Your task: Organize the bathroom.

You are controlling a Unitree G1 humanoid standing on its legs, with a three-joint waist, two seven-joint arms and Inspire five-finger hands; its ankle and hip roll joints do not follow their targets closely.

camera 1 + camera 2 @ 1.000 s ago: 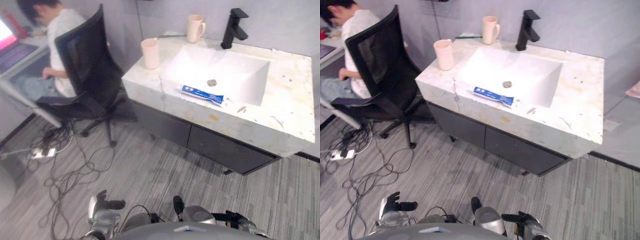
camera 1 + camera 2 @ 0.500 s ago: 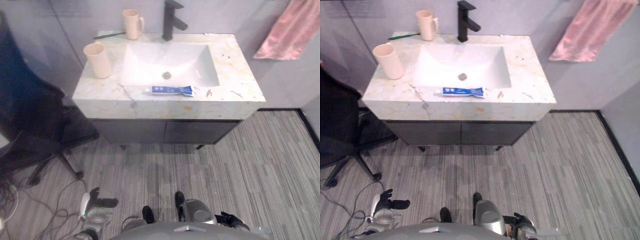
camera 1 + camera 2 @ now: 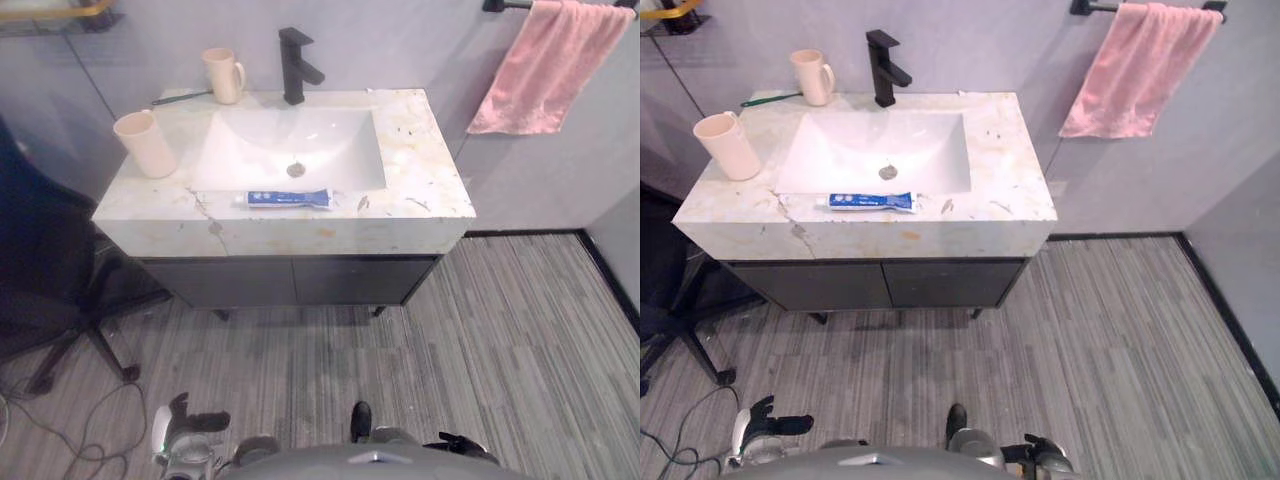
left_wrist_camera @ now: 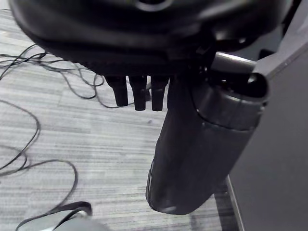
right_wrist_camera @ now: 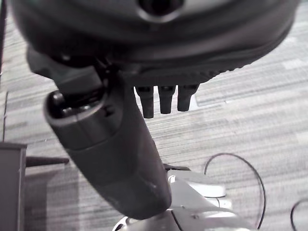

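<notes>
A marble vanity [image 3: 420,190] with a white sink stands against the wall ahead of me. A blue-and-white toothpaste tube [image 3: 288,198] lies on its front rim. A beige cup [image 3: 146,144] stands at the counter's left. At the back, a handled mug [image 3: 224,75] stands beside a green toothbrush [image 3: 180,97] and a black faucet [image 3: 297,66]. A pink towel [image 3: 545,65] hangs on a rail at the right. My left hand [image 3: 190,425] and right hand [image 3: 1045,455] hang low near the floor, far from the counter. Both have straight fingers [image 4: 139,94] [image 5: 166,101] and hold nothing.
A black office chair [image 3: 50,290] stands left of the vanity, with loose cables [image 3: 70,440] on the floor beside it. Dark cabinet doors [image 3: 290,282] sit under the counter. Striped grey flooring [image 3: 500,330] stretches between me and the vanity. A wire shelf [image 3: 50,10] hangs top left.
The camera has swung right: the vanity now sits squarely ahead, the towel rail has come into view, and the seated person has left the picture. Counter items are unmoved; both hands have shifted.
</notes>
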